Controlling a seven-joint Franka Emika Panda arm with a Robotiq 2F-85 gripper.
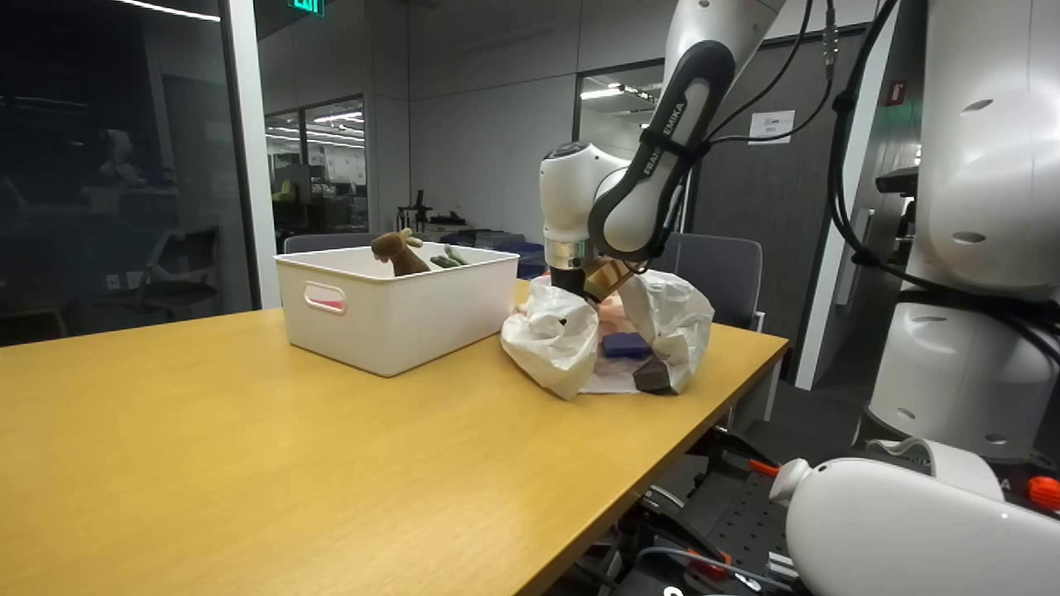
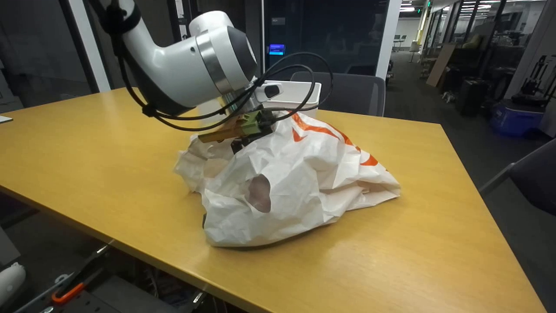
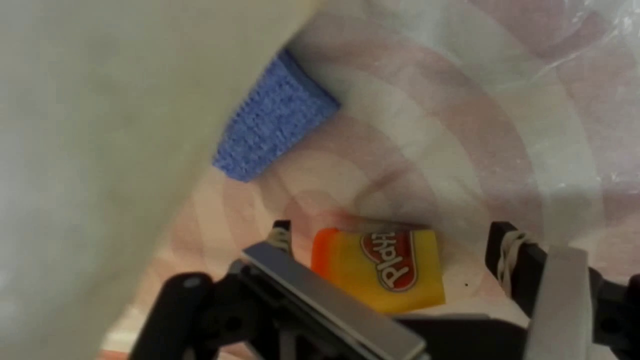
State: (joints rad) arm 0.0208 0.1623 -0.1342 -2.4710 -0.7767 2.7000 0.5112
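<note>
My gripper [image 3: 391, 234] stands open, its fingers [image 3: 520, 270] wide apart in the wrist view. Between them, in that picture, lies a yellow Play-Doh can [image 3: 425, 270] on its side, orange lid to the left; bare bag shows between it and each fingertip. A blue speckled block [image 3: 280, 120] rests farther up on the bag's inner surface, partly covered by a pale fold [image 3: 100, 125]. In both exterior views the arm reaches down into a crumpled white plastic bag [image 1: 551, 339] [image 2: 304, 187], which hides the fingertips and the can. The blue block [image 1: 625, 345] shows at the bag's mouth.
A dark block [image 1: 652, 377] sits at the bag's opening near the table edge. Beside the bag stands a white bin [image 1: 455, 310] with a brown plush toy [image 1: 402, 255] and a green item [image 1: 450, 259] inside. Cables [image 2: 304, 65] loop off the wrist. Chairs [image 1: 729, 273] stand behind the table.
</note>
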